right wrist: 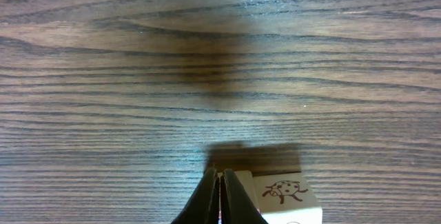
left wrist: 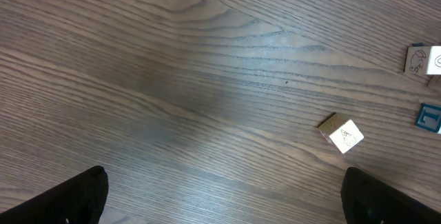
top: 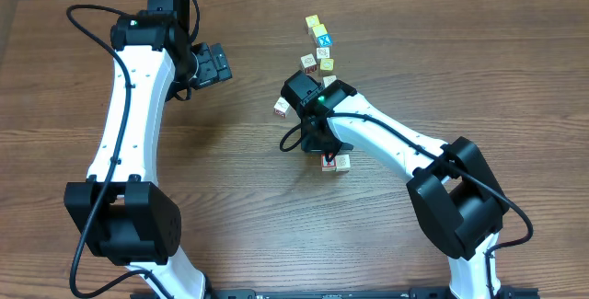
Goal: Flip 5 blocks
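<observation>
Showing the right gripper, slim black fingers pressed together with nothing visible between them, tips just beside a pale square wooden cube stamped with a brown ladybug, one of two cubes side by side there. Farther out on the streaked brown wood-grain table, one lone pale cube, then a cluster of three pale cubes, one blue-topped cube, three yellow-topped cubes. Alongside, the left gripper, black fingers spread wide, holding nothing.

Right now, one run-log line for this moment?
left gripper: open, empty | right gripper: shut, beside cream wooden ladybug-picture block
</observation>
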You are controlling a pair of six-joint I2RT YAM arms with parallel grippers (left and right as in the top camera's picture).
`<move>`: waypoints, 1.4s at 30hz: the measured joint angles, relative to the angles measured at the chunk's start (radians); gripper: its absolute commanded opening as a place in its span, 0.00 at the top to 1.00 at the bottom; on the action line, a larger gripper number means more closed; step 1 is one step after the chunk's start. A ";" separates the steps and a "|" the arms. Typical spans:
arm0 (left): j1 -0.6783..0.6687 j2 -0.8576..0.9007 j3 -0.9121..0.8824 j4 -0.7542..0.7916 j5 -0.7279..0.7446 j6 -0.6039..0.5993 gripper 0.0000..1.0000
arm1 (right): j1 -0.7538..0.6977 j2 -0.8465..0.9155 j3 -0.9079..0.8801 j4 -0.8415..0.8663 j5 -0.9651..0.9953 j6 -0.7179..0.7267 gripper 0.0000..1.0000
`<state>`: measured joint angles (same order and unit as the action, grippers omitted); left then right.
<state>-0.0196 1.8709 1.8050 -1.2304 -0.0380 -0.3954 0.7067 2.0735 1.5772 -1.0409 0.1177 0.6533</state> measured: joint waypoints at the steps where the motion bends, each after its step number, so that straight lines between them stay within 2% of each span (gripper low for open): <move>1: 0.000 0.000 0.000 0.000 0.000 0.000 0.00 | 0.000 0.000 0.000 0.000 0.002 0.000 0.95; 15: 0.000 0.000 0.000 0.000 0.000 0.000 0.00 | 0.000 0.003 -0.050 0.053 0.006 0.000 0.96; 42: 0.000 0.000 0.000 0.000 0.000 0.000 0.00 | 0.000 0.004 -0.050 0.007 -0.010 -0.005 0.96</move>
<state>-0.0196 1.8709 1.8050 -1.2304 -0.0380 -0.3954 0.7067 2.0773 1.5272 -1.0336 0.1078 0.6483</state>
